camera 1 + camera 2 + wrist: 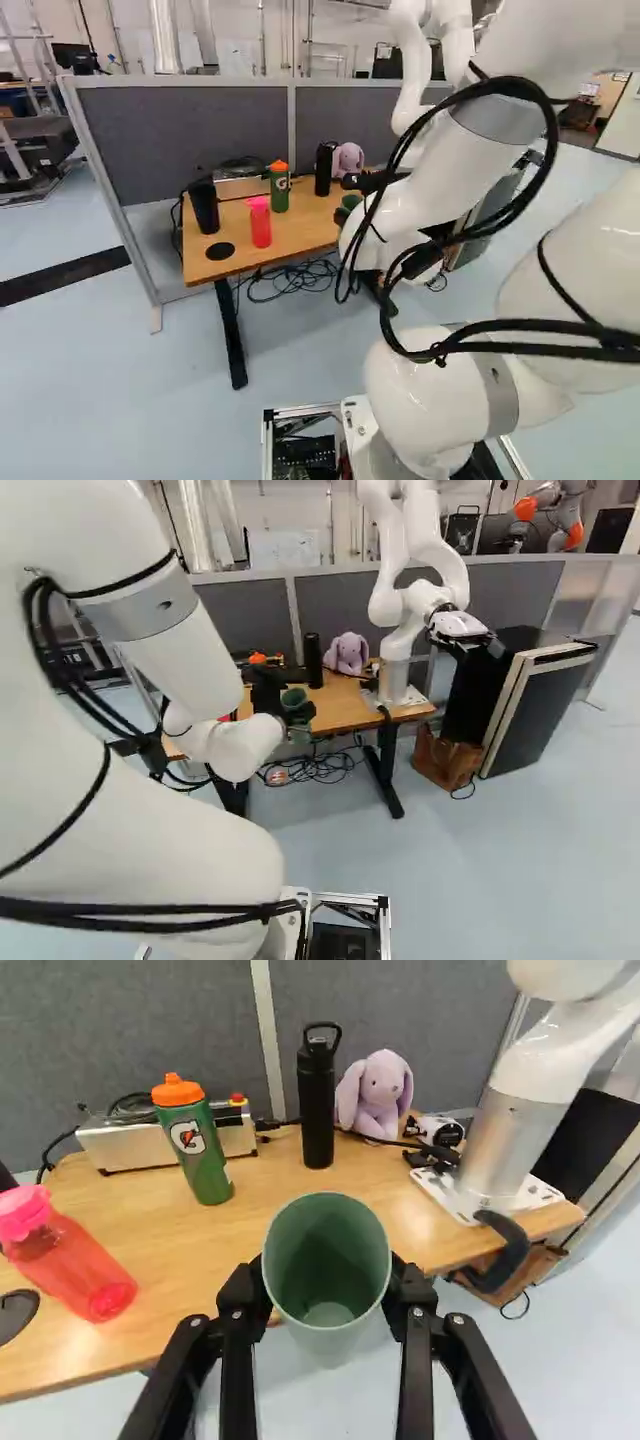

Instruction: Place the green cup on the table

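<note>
Clasping gripper (290,705): the green cup (328,1270) is held between the two fingers, which are parted by its width and pressed on it from opposite sides.
Green cup: it is held off the tabletop, with its mouth turned toward the wrist camera; its lower part is seen against the floor.
Table (260,1245): its near edge is partly covered by the cup in the wrist view.
Black bottle (317,1115): upright, it is placed on the table beyond the cup.
Plush rabbit (381,1100): it is seated beyond the cup, just beside the black bottle.
Green bottle (203,1155): orange-capped and upright, it is found left of the cup in the left base view.
Pink bottle (261,226): upright, it is set farther left of the cup in that view.
Black container (204,206): it is stood left of the cup, past the pink bottle.
Black disc (220,251): it is seen flat on the tabletop, left of the cup.
Another robot (395,670): it is mounted on the table, right of the cup in the right base view.
Brown box (445,760): it is rested on the floor, farther right of the cup.
</note>
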Motion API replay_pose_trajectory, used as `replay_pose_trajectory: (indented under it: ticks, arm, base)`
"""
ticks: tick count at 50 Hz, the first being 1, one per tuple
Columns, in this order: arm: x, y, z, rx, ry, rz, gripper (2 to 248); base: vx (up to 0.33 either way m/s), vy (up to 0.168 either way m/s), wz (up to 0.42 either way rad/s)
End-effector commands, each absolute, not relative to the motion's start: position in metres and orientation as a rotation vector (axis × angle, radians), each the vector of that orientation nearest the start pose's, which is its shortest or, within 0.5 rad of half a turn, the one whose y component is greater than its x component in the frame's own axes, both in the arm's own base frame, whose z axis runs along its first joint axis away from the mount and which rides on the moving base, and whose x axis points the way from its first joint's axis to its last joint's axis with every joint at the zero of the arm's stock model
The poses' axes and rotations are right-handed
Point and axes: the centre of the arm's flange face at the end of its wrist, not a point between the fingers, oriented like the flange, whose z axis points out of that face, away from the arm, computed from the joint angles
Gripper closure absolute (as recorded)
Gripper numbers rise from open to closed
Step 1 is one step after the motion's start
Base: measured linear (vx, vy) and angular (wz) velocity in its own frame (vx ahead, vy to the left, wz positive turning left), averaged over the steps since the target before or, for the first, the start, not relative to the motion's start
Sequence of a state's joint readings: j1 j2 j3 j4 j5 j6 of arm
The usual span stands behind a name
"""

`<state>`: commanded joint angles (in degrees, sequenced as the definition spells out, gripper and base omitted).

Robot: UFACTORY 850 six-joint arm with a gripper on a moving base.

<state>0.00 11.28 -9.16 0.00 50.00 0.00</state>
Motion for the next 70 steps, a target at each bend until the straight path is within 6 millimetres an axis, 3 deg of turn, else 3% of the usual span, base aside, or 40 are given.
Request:
replay_pose_trajectory:
  ticks: [45,70]
  arm:
    - [0.386,0.004,0.415,-2.469,-0.012,-1.933,125]
    - [0.437,0.015,0.416,-2.466,-0.110,-1.902,125]
  base:
    - [0.003,0.000,-0.001]
    - [0.000,0.000,0.000]
